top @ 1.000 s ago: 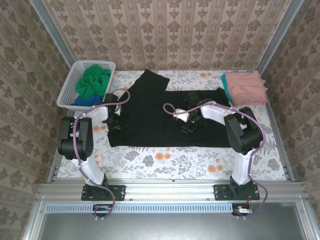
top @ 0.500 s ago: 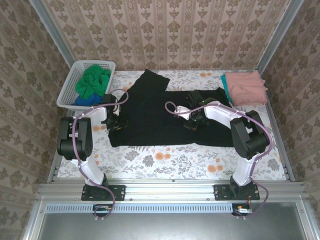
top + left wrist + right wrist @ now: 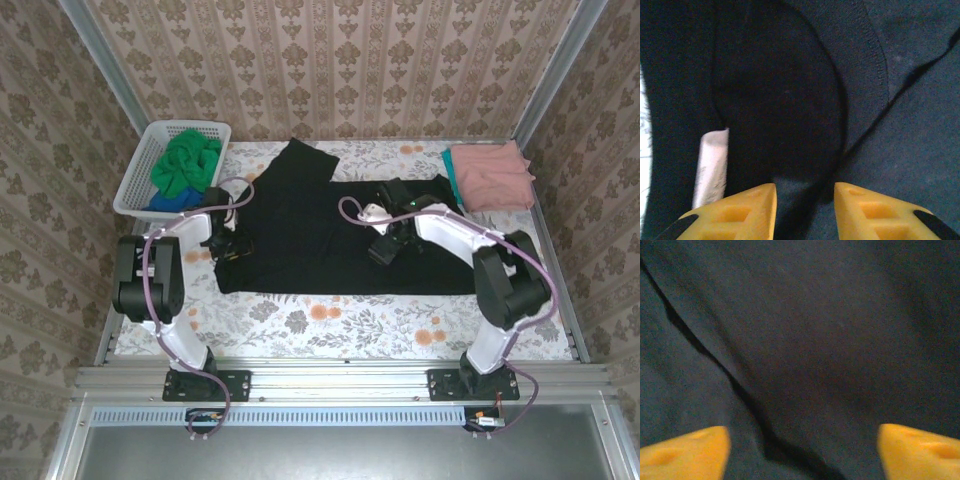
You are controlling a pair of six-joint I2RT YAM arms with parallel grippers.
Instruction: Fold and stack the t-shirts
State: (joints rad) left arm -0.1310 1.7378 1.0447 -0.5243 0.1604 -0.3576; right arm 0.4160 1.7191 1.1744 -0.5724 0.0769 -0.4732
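Now that the right gripper (image 3: 800,450) is newly spread empty at 3 o'clock, the black t-shirt (image 3: 300,220) is pinched solely by the left gripper (image 3: 805,200).

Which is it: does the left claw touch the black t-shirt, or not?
Touching. In the left wrist view a fold of the black t-shirt fills the gap between the left claw's fingers.
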